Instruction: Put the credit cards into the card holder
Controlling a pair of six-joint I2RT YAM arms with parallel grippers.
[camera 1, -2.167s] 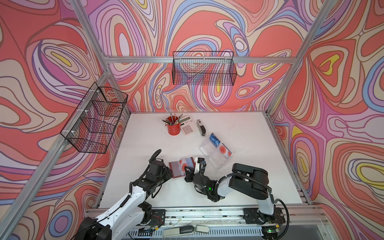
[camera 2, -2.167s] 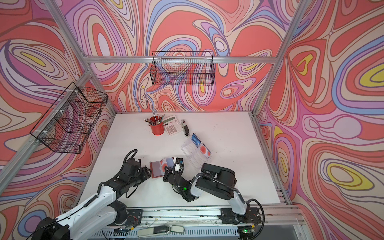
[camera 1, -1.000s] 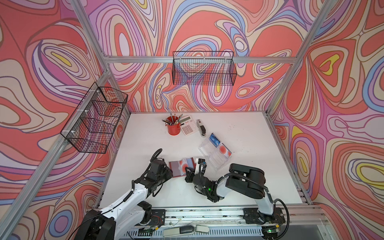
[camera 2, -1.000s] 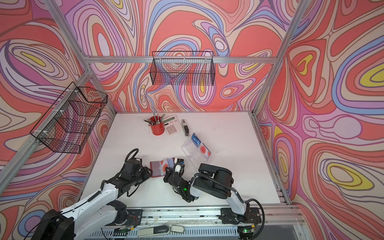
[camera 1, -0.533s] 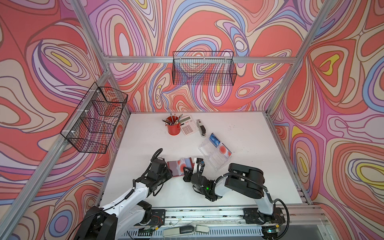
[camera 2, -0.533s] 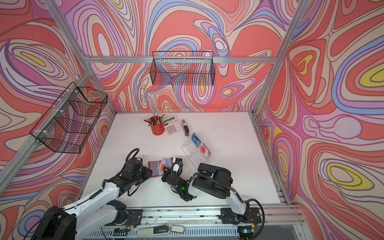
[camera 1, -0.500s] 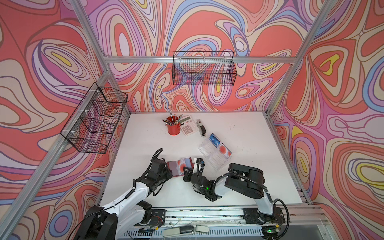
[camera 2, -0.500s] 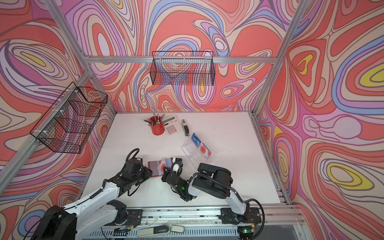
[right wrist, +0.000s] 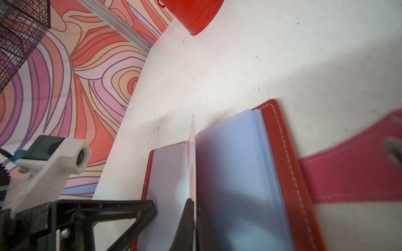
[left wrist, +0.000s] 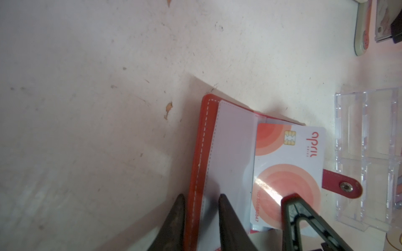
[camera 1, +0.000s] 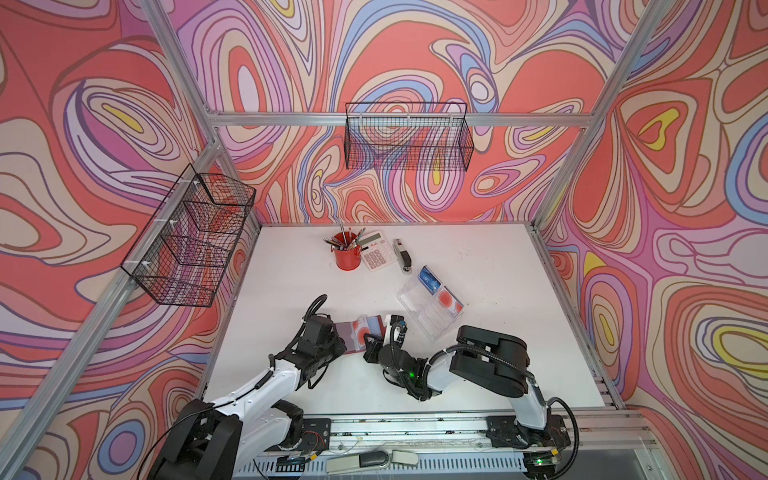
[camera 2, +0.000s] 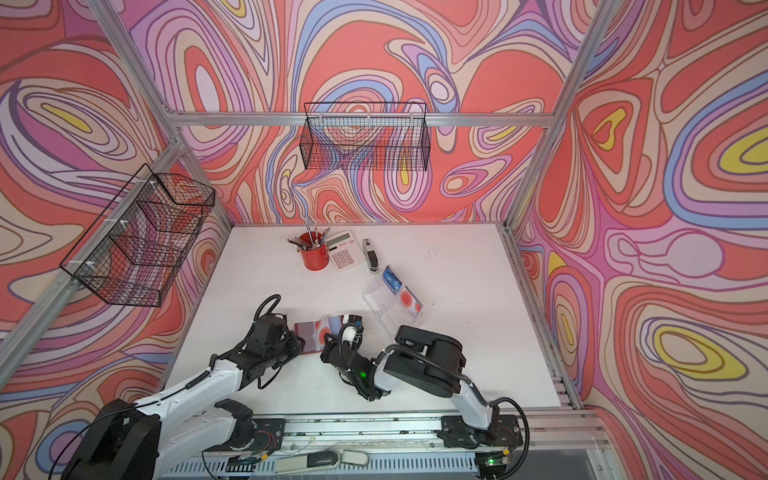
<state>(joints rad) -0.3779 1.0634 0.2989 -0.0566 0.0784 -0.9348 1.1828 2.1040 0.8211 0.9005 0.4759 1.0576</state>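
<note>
In the front half of the tabletop [camera 1: 498, 340], a little left of its middle, the red card holder [camera 1: 347, 336] lies open and flat, and both arms reach in from the front edge. The left pincer [left wrist: 201, 214] is at the holder's left cover. Its jaws stand narrowly apart, one fingertip over the clear sleeve and the other just outside the white-stitched red border, so the border shows in the gap. Whether they press on the cover I cannot tell. The right pincer [right wrist: 194, 219] is clamped tight on a credit card [left wrist: 289, 165], pale with orange circles and a gold chip, gripped near one edge. That card is over the holder's right half, one edge meeting the open side of the left sleeve at the fold. From the right wrist it shows edge-on, a thin line between the left sleeve and the stack of bluish sleeves. The holder's snap tab [left wrist: 341, 187] lies flat past the right cover, toward the clear acrylic tray [camera 1: 428, 321], which sits apart from the holder, further back and to the right. In the tray's far compartments lie a blue card [camera 1: 429, 283] and a pale card with a red circle [camera 1: 446, 300]. Near the middle of the back edge stand a red pen cup [camera 1: 347, 258], a calculator [camera 1: 377, 252] and a stapler [camera 1: 403, 257] in a row.
</note>
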